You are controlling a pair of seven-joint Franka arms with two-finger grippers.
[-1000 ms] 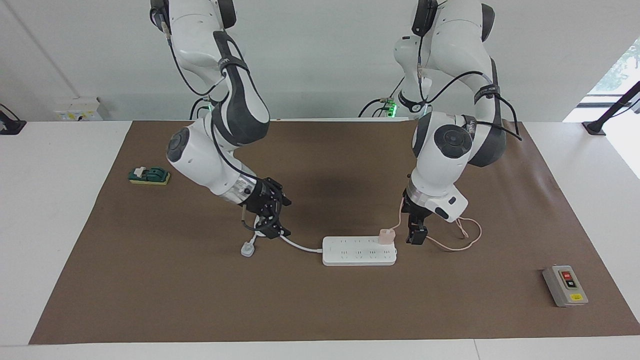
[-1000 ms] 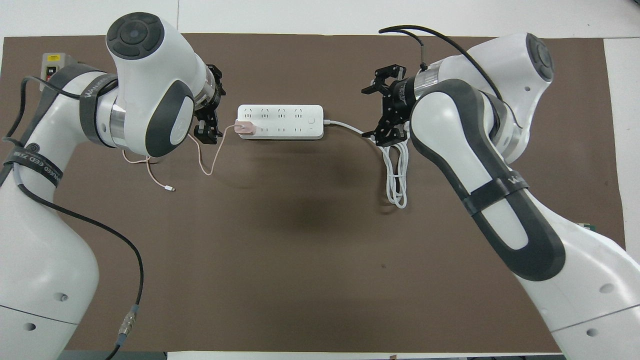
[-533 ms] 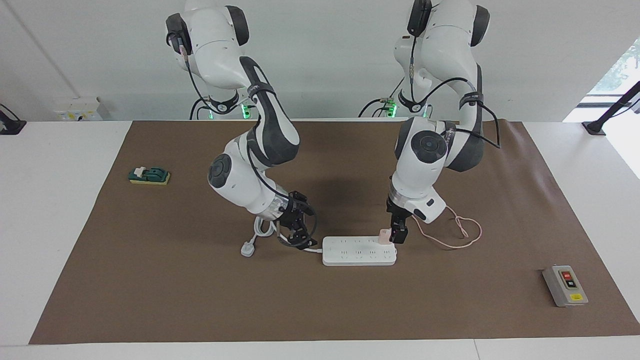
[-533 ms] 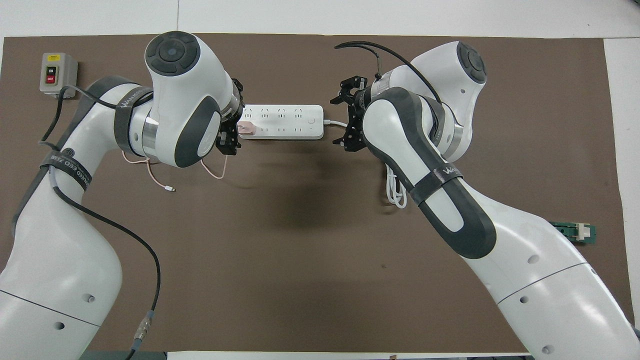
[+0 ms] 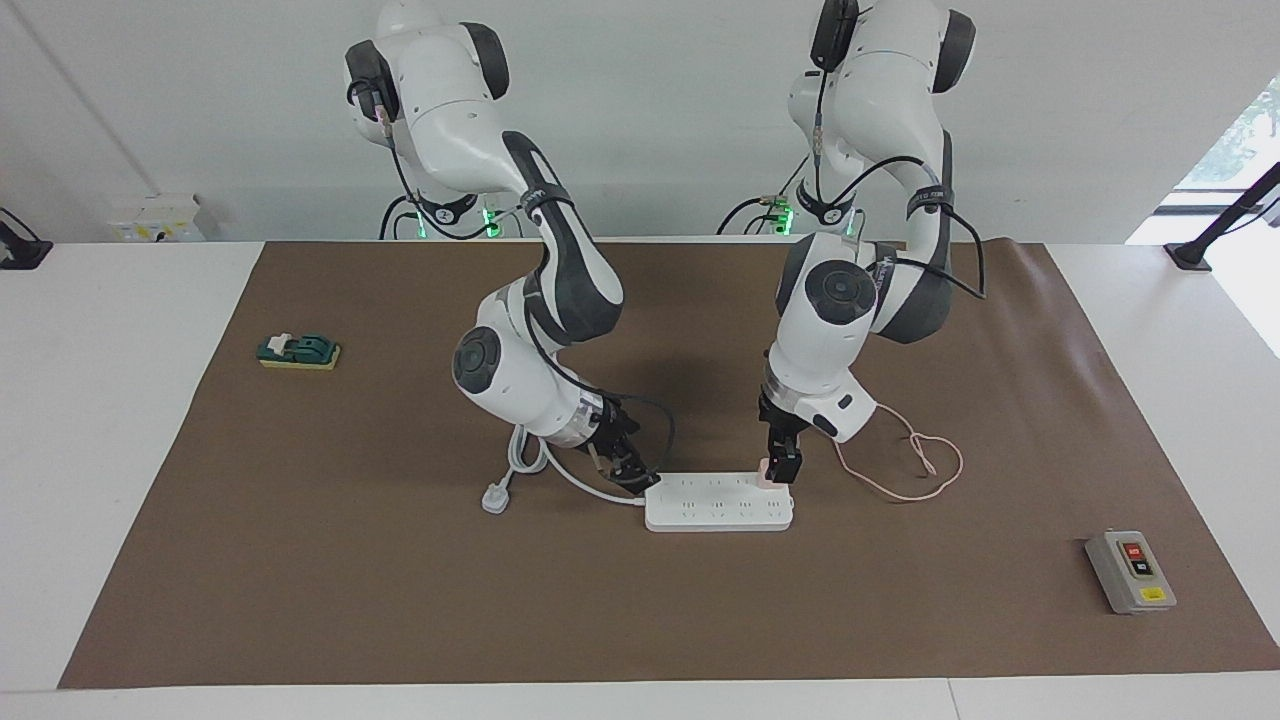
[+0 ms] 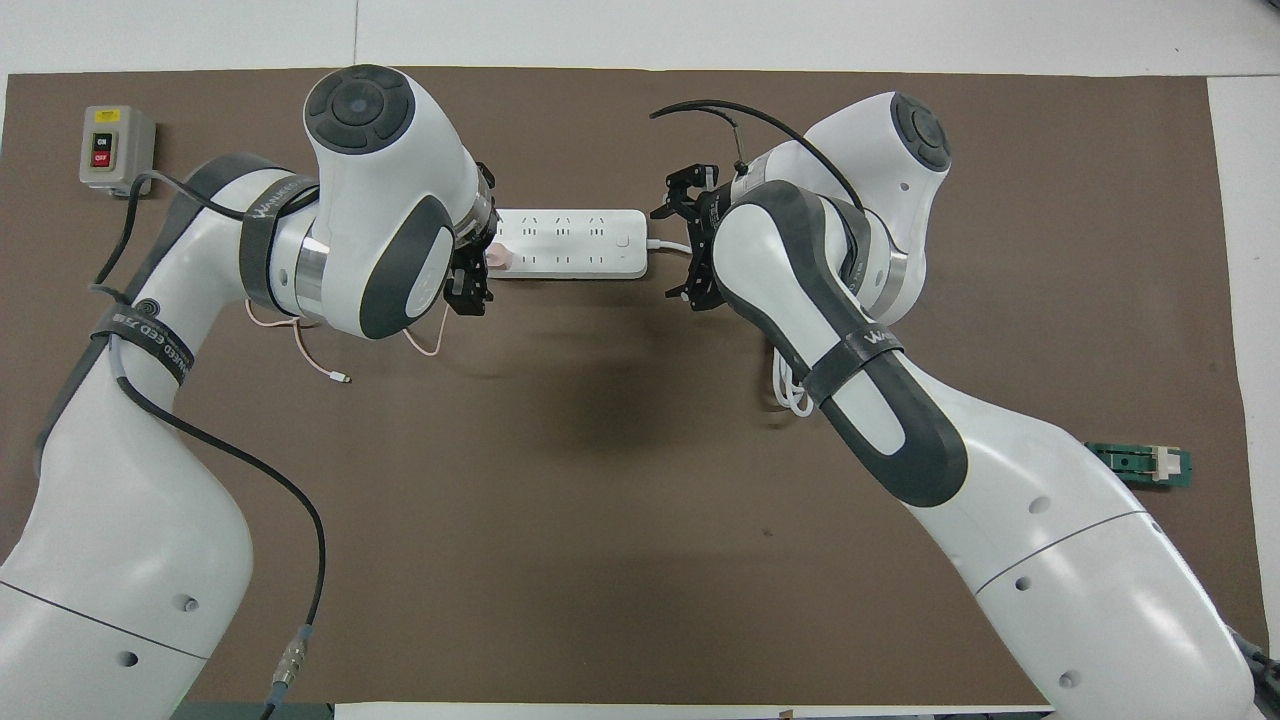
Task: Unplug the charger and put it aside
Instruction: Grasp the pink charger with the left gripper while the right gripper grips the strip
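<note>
The pale pink charger (image 5: 766, 469) sits plugged into the white power strip (image 5: 715, 505) at the end toward the left arm. Its thin pink cable (image 5: 920, 465) loops on the mat toward that arm's end. My left gripper (image 5: 781, 470) is down right at the charger and covers most of it; in the overhead view (image 6: 480, 270) only a pink corner of the charger (image 6: 499, 259) shows. My right gripper (image 5: 632, 472) is low at the other end of the strip (image 6: 570, 243), where the thick white cord enters; it also shows in the overhead view (image 6: 690, 245).
A white three-pin plug (image 5: 495, 497) and its coiled cord (image 6: 795, 385) lie toward the right arm's end. A grey switch box (image 5: 1130, 570) sits at the mat's corner toward the left arm's end. A green block (image 5: 298, 350) lies toward the right arm's end.
Both grippers closed in on the strip from its two ends. The left one went from beside the charger to right at it. The right one came down to the cord end.
</note>
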